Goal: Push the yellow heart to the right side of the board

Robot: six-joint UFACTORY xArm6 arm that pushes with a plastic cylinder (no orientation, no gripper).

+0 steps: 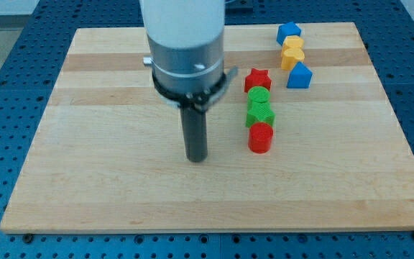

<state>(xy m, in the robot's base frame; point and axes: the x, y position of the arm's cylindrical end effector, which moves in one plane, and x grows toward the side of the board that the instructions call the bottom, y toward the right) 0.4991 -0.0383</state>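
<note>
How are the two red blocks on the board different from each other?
The red star has points, while the red cylinder is round with a flat top. The star sits at the top end of the column of blocks, above the two green blocks; the cylinder sits at its bottom end, nearer my tip. Both are red and neither touches my tip.

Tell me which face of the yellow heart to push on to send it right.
Press the yellow heart on its left flank, coming from the view's left. A yellow block sits above it and a blue block just below, so only that side is open. My tip is far off, left of the red cylinder.
</note>
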